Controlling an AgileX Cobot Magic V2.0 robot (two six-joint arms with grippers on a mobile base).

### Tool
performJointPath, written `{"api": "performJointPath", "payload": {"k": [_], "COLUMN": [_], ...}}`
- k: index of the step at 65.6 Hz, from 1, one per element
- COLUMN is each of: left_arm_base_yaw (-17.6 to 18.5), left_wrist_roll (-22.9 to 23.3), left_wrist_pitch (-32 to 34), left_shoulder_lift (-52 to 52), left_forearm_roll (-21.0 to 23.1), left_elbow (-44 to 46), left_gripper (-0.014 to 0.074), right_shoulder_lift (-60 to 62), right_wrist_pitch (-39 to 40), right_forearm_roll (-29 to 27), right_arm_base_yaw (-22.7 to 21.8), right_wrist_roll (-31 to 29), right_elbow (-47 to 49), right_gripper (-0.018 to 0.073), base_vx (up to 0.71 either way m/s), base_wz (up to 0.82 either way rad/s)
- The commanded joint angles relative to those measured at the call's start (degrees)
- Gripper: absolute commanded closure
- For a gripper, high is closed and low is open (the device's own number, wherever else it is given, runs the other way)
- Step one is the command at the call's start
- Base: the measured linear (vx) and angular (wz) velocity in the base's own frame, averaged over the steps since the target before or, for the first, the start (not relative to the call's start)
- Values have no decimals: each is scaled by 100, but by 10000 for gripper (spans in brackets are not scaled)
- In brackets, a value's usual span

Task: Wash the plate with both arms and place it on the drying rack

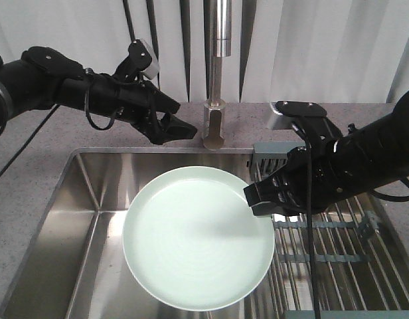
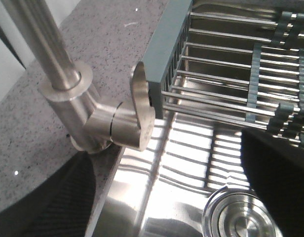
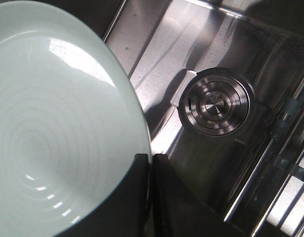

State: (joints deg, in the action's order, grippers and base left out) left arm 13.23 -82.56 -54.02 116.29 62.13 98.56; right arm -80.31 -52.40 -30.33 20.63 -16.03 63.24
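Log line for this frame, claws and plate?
right claw: shut on plate rim, over sink | left claw: open, near faucet lever | plate: not on drying rack

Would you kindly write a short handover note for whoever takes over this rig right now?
Right gripper: shut on the plate at its rim, holding it over the sink.
Left gripper: open, holding nothing, beside the faucet lever.
Drying rack: beside the right arm, plate not on it.
Done: plate grasped.
Left: washing (no water visibly running), then racking.
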Motion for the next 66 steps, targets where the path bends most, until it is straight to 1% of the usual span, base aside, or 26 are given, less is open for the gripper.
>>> {"api": "performJointPath", "payload": {"k": [1,7,12,21,27,31,40,49,54,66], "left_arm_base_yaw": [91,163,226,341,403,426,494,562,583,604], "left_wrist_roll": [-474,-781,-916,-1103,-1238,-1251,-1251,-1220,-1214,-1175], "left_wrist_pitch": [54,204,423,529,647,691,613,371,266,328], "left_shoulder_lift": [-237,-165,-119,-21,57,115,274,378,390,417], "left_forearm_roll": [795,1055,1206,1306,1477,1595,1669,1670,1624,1483], "left_elbow": [199,199,199,199,199,225,475,742,771,771], "left_gripper": [28,28,28,28,28,28,28,28,28,28], "right_shoulder_lift": [195,195,195,195,195,195,195,195,195,195], "right_wrist_pitch": [169,169,169,169,169,169,169,170,170,170], "right_forearm_roll": [-181,-181,-181,-181,-181,-181,-181,-181,-181,-181], "right_arm_base_yaw": [-11,-11,-11,-11,-11,-11,-11,-11,-11,-11], "right_wrist_roll": [-40,-40,-40,-40,-40,-40,-40,-40,-40,-40], "right_elbow": [151,151,151,151,151,151,151,151,151,151], "right_gripper": [561,561,561,561,561,561,561,561,561,561], "base_vx": [0,0,0,0,0,0,0,0,0,0], "base_wz": [0,0,0,0,0,0,0,0,0,0]}}
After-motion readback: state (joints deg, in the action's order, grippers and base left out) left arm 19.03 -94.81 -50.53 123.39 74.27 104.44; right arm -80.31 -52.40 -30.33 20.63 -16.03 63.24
